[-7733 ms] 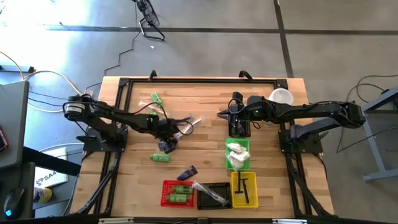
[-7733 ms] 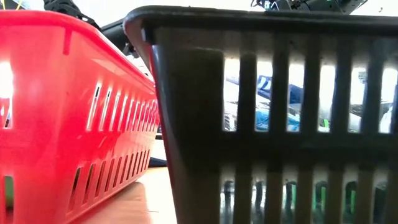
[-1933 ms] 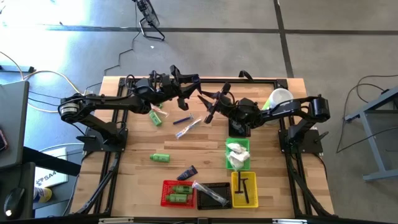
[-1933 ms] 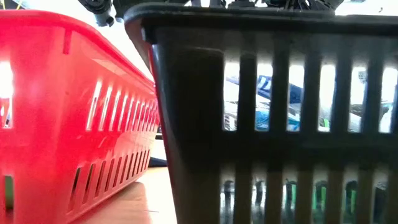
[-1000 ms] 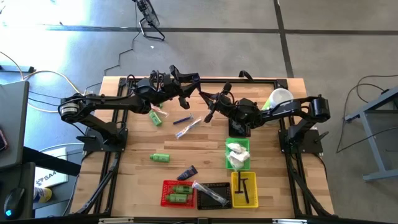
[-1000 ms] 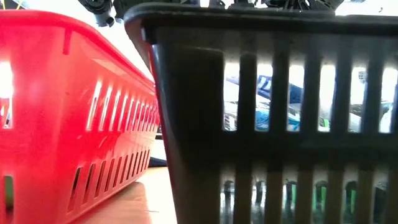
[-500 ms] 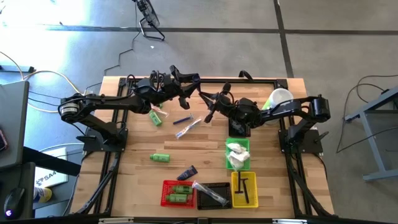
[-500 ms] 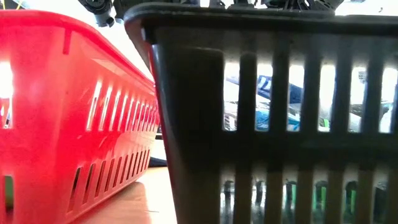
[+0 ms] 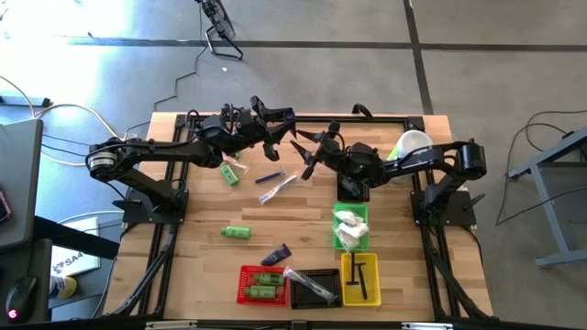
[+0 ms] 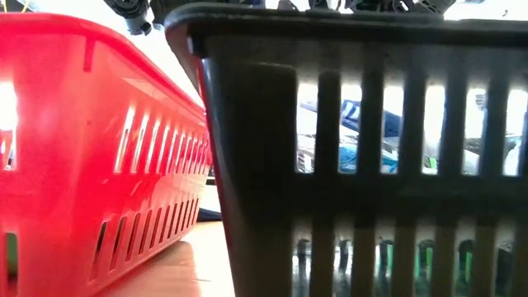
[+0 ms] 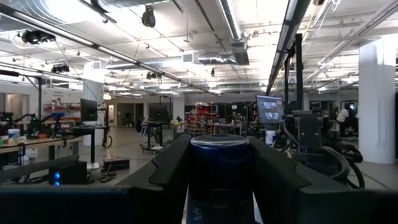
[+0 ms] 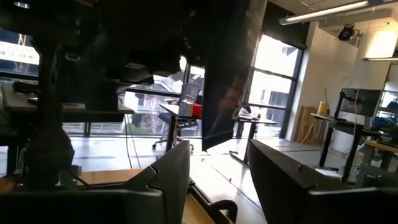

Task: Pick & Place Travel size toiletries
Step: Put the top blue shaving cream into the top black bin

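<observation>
Mid-air, L claw (image 11: 221, 180) grips navy tube (image 11: 219, 171)

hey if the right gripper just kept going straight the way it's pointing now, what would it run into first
Most likely the left gripper. In the high view the right gripper points across the table's far side at it, jaws open, and the left one holds a dark navy tube between its fingers. Their relative heights are unclear, so it might pass by.

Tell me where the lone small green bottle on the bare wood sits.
In the high view, the small green bottle lies on its side on the table's left half, above the red mesh basket and left of the dark navy tube.
</observation>
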Robot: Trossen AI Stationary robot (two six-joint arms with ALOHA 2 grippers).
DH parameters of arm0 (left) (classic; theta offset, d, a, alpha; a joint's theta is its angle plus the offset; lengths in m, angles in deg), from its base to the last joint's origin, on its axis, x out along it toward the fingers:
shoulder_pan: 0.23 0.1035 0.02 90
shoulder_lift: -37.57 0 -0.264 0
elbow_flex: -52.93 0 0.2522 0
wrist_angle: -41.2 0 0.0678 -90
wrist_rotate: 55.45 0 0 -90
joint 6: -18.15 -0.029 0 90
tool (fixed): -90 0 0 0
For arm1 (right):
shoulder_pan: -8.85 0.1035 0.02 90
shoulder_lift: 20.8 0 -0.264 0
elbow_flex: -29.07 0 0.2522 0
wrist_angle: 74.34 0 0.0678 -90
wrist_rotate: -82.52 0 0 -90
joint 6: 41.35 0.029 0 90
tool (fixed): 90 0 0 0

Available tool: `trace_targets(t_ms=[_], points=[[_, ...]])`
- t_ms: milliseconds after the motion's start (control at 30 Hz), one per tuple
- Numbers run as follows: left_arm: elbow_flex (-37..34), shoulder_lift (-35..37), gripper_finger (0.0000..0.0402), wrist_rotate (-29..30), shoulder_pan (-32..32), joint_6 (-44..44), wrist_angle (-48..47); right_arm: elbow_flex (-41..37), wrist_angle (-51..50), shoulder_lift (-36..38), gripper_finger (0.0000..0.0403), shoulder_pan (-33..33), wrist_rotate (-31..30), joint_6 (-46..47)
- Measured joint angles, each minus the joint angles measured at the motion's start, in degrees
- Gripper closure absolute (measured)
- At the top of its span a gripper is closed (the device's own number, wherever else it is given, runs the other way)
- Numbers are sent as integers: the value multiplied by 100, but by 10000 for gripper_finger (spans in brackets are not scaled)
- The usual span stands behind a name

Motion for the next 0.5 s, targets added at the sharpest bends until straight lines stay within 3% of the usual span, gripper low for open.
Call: trace_targets(t_ms=[500], points=[[0,0,261,12,0,37,-68,0,33,0,298,-70,670,41]])
